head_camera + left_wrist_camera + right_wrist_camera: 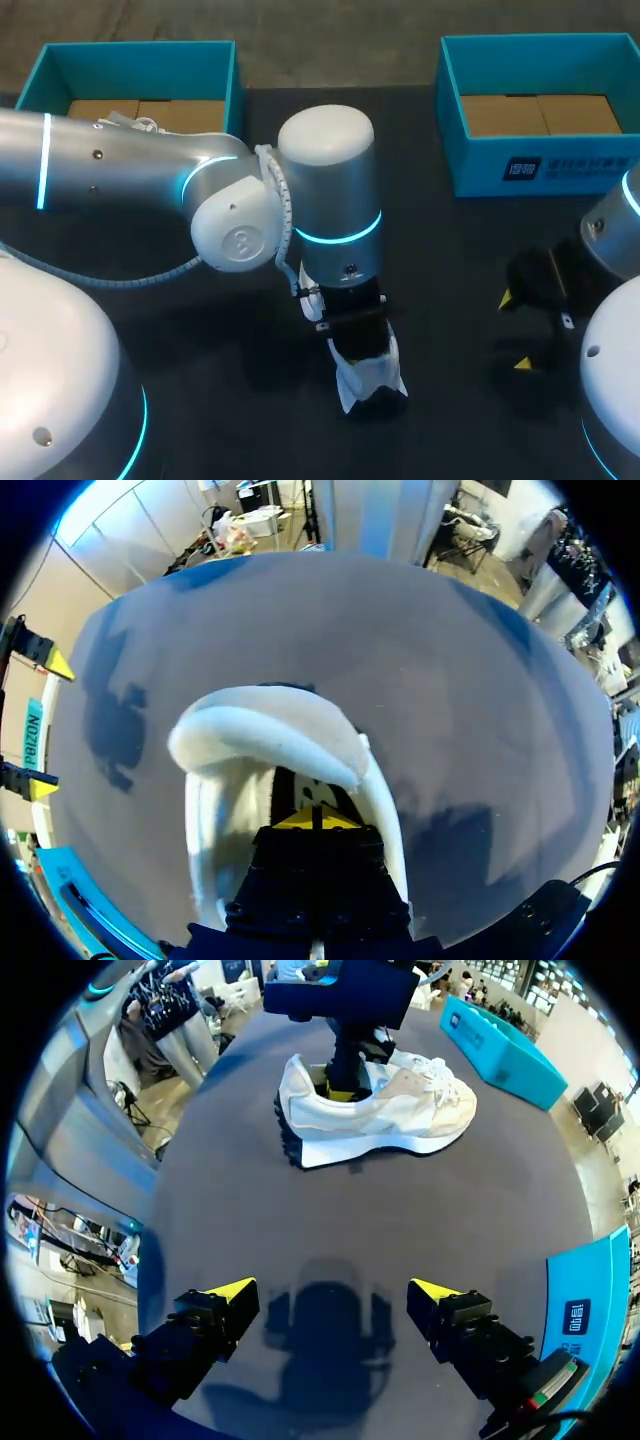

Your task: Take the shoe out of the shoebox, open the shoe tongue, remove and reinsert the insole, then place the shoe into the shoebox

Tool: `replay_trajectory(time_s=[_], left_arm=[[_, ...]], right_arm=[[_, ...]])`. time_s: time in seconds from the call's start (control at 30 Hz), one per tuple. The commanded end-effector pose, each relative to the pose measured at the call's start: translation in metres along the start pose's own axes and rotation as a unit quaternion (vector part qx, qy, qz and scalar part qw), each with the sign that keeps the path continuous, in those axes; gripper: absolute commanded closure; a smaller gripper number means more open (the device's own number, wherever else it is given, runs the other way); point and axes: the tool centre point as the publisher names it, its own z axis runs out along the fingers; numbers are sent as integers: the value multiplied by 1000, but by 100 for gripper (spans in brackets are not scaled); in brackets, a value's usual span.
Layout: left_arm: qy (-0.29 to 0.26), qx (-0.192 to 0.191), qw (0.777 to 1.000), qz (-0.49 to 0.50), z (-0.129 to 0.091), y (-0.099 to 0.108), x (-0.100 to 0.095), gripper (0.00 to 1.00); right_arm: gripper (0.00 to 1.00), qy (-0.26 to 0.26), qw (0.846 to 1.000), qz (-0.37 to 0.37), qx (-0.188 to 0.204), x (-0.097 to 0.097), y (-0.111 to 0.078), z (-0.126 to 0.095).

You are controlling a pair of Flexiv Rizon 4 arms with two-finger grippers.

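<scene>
A white shoe (390, 1110) with a black sole lies on its sole on the dark table, outside both boxes; it also shows as the shoe (372, 382) and the shoe (265, 735). My left gripper (360, 345) comes straight down into the shoe's opening near the heel. Its yellow tips (315, 818) are pressed together and shut, with the shoe's white sides on both sides of them. What lies between the tips is hidden. My right gripper (330, 1290) hovers open above bare table to the right of the shoe, the right gripper (513, 330) holding nothing.
Two open blue shoeboxes stand at the back edge, one shoebox (140, 75) at the left and one shoebox (540, 105) at the right, each showing a brown cardboard floor. My left arm (230, 215) spans the table's left half.
</scene>
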Motion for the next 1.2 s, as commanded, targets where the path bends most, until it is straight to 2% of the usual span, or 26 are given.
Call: replay_trajectory(time_s=[0.03,0.27,0.4,0.8,1.03,1.2], left_arm=[[-19,-8,1000,1,-16,1,5,100],[-17,1,1000,-3,-48,-2,1,100],[-10,13,1000,4,-52,-9,-1,100],[39,35,998,21,-18,-29,2,100],[60,23,998,6,2,-24,6,100],[56,10,998,6,11,-18,7,100]], right_arm=[[0,-2,1000,1,2,2,1,1],[0,-2,1000,1,2,2,1,1],[0,-2,1000,1,2,2,1,1],[0,-2,1000,1,2,2,1,1],[0,-2,1000,1,2,2,1,1],[0,-2,1000,1,2,2,1,1]])
